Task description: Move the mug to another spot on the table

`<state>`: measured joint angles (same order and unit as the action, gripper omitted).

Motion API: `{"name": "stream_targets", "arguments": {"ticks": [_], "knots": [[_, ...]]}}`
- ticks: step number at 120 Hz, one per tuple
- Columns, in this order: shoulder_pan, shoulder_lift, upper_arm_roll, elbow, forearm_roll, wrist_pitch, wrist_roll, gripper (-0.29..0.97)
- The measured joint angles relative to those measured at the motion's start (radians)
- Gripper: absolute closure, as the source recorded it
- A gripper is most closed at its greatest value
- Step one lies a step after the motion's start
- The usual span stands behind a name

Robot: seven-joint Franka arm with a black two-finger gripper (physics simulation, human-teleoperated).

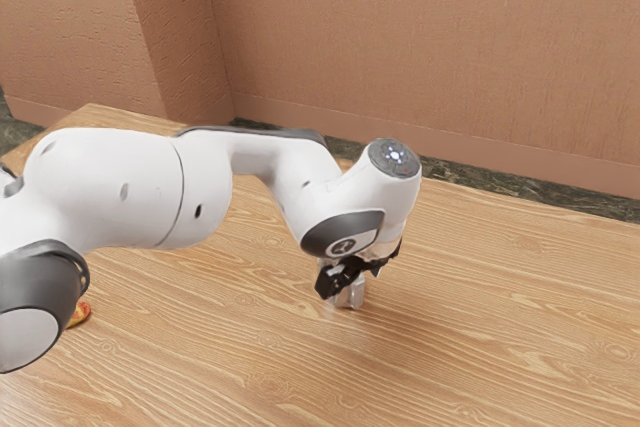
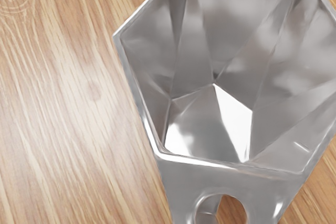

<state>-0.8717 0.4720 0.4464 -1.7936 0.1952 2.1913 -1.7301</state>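
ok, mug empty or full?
Empty. The wrist view looks down into the mug: bare metal walls and floor, nothing inside.

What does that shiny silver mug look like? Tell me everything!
The shiny silver mug looks like metal, with flat angled sides and a six-cornered rim. It stands upright on the light wooden table, mouth open upward, empty inside. Its handle, with a rounded hole, sticks out from one side. The black gripper hangs over it.

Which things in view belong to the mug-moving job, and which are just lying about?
Job: silver mug; gripper, down at the mug; wooden table.
Lying about: small orange thing at the exterior view's left, partly behind the arm, too hidden to name.
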Motion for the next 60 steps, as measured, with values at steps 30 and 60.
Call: {"name": "stream_targets", "arguments": {"ticks": [30, 60], "knots": [[-0.019, 0.040, 0.000, 0.005, 0.112, 0.032, -0.060, 0.00], [-0.023, 0.043, 0.000, 0.001, 0.182, 0.048, -0.091, 0.05]]}}
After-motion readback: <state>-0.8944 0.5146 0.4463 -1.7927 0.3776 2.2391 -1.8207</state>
